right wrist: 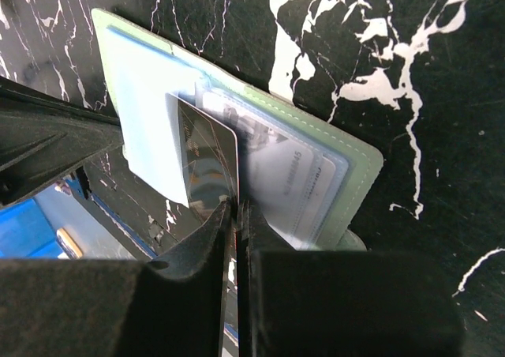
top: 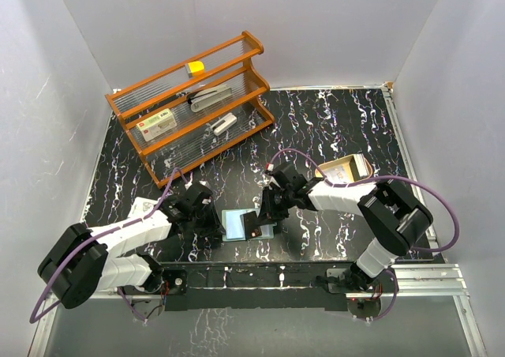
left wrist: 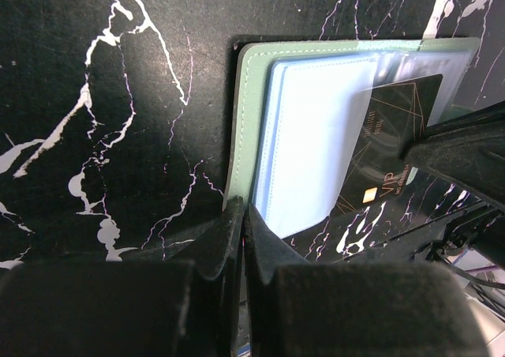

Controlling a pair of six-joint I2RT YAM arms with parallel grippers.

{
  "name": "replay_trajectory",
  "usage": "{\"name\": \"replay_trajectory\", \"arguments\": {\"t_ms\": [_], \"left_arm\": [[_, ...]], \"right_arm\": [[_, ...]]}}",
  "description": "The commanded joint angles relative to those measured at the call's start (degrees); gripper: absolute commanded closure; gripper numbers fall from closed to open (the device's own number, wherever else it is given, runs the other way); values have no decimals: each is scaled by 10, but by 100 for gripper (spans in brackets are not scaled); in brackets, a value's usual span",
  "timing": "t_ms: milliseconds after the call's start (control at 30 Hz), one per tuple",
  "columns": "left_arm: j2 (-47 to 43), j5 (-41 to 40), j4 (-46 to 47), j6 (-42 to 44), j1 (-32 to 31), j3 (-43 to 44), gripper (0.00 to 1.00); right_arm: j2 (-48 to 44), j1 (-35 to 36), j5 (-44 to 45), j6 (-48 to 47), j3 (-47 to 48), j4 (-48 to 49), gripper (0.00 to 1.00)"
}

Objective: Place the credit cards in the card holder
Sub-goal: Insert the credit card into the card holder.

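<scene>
The card holder (top: pixel 235 223) lies open on the black marbled table, with a green cover (left wrist: pixel 246 120) and pale blue sleeves (right wrist: pixel 146 96). My right gripper (right wrist: pixel 237 207) is shut on a black credit card (right wrist: pixel 207 155) with gold print (left wrist: pixel 387 144). The card is tilted, its broad face up, its far end lying over the sleeves. Pale credit cards (right wrist: pixel 292 175) sit in the holder's clear pockets. My left gripper (left wrist: pixel 243 215) is shut, with its tips against the holder's near green edge. In the top view the left gripper (top: pixel 217 221) and the right gripper (top: pixel 260 215) flank the holder.
An orange wooden rack (top: pixel 197 96) at the back left holds a white box (top: pixel 156 123) and a stapler (top: pixel 209 98). A tan tray (top: pixel 347 169) lies to the right, behind the right arm. A whitish flat piece (top: pixel 144 207) shows beside the left arm.
</scene>
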Motion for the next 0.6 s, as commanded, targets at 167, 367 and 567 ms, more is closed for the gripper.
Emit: {"name": "replay_trajectory", "arguments": {"t_ms": [167,367,567], "left_arm": [[-1,12,7,-11,-2,-24,100],[-11,13,14,-19,-1,-28,100],[-4,15,19,-21,-2,-33,100]], "right_arm": [[12,-6,32,-18,17,17,97],[14,-7,32,-10,10,29,97],[13,-8,26,8,0,53,97]]}}
